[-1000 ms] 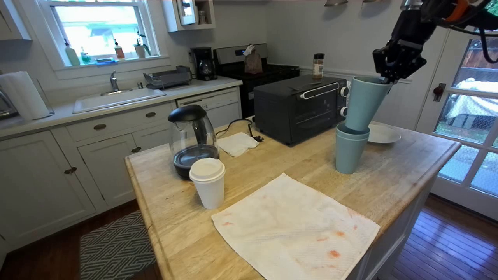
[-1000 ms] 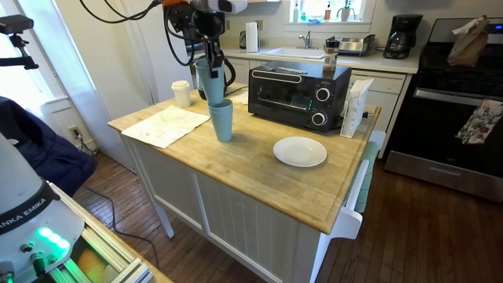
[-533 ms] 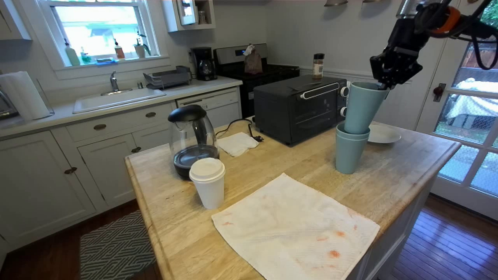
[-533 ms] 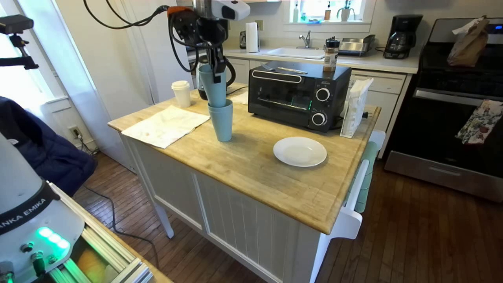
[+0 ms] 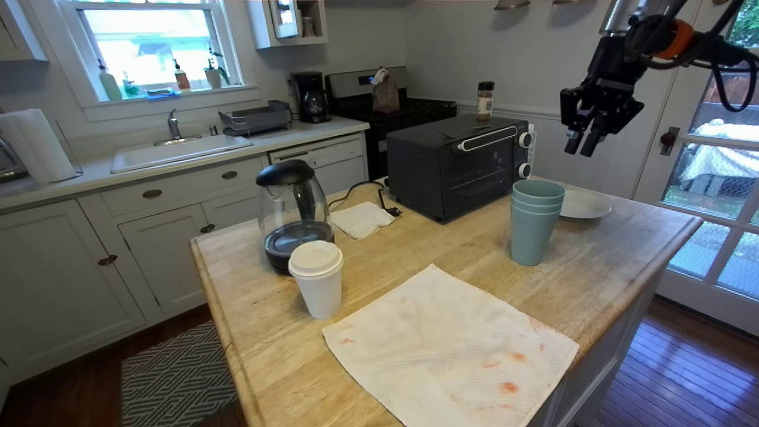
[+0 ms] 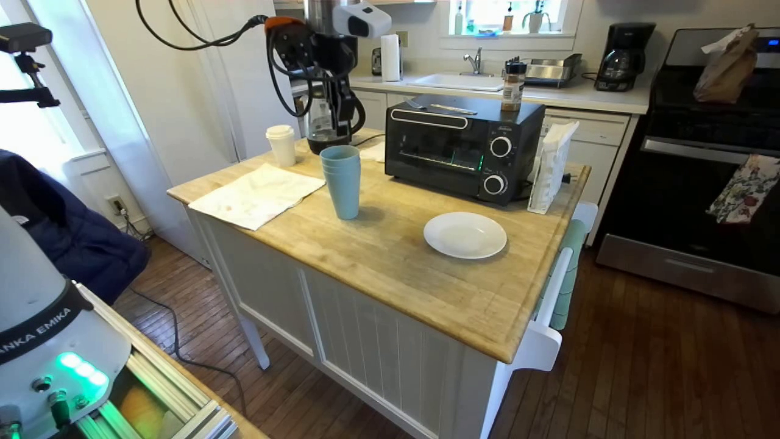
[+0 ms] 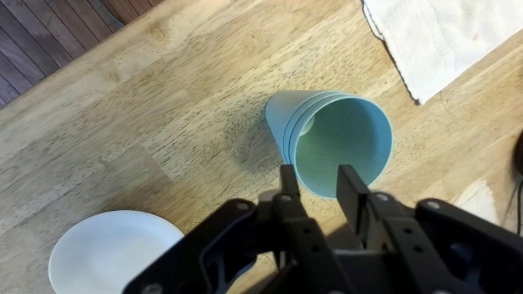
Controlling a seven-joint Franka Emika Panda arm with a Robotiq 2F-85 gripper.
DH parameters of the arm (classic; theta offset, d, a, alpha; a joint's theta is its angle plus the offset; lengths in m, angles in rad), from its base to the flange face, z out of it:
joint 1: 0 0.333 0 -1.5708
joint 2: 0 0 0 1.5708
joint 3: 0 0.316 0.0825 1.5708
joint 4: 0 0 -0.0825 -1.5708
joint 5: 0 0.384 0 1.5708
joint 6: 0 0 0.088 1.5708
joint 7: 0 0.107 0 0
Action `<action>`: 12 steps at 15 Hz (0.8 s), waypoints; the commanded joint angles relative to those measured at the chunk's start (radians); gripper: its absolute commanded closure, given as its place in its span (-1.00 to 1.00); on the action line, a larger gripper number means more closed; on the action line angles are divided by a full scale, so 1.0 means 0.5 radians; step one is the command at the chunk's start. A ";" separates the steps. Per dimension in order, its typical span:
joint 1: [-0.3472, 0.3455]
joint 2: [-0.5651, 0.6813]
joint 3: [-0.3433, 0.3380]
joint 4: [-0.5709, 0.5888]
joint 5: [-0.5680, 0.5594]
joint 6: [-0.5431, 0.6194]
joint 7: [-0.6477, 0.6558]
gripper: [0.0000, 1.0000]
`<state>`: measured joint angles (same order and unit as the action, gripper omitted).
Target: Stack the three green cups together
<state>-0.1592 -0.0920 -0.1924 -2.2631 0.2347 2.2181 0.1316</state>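
The three green cups stand upright as one nested stack on the wooden table, their rims close together one above another. The stack also shows in the other exterior view and in the wrist view, where I look down into the top cup. My gripper is above the stack, apart from it, with nothing between its fingers. In the wrist view the two fingers are spread with a gap, overlapping the near rim of the stack in the picture.
A white plate lies near the stack. A black toaster oven with a spice jar on top stands behind. A white lidded cup, a glass kettle and a white cloth are also on the table.
The top cup has dropped out of my gripper and down into the other two. My gripper has opened and moved slightly lower in the views.
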 commanded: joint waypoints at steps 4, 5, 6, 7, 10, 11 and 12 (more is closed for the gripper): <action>-0.008 -0.046 0.005 0.056 -0.018 0.007 -0.149 -0.67; -0.006 -0.061 0.004 0.055 -0.028 0.028 -0.219 -0.83; -0.004 -0.078 0.003 0.051 -0.026 0.054 -0.287 -0.96; 0.001 -0.102 0.003 0.041 -0.024 0.076 -0.357 -1.00; 0.011 -0.172 0.002 0.021 -0.033 0.111 -0.538 -1.00; 0.014 -0.192 0.000 0.019 -0.031 0.113 -0.584 -1.00; 0.015 -0.218 -0.002 0.015 -0.033 0.113 -0.620 -1.00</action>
<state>-0.1560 -0.1516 -0.1923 -2.2360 0.2332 2.2641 -0.1189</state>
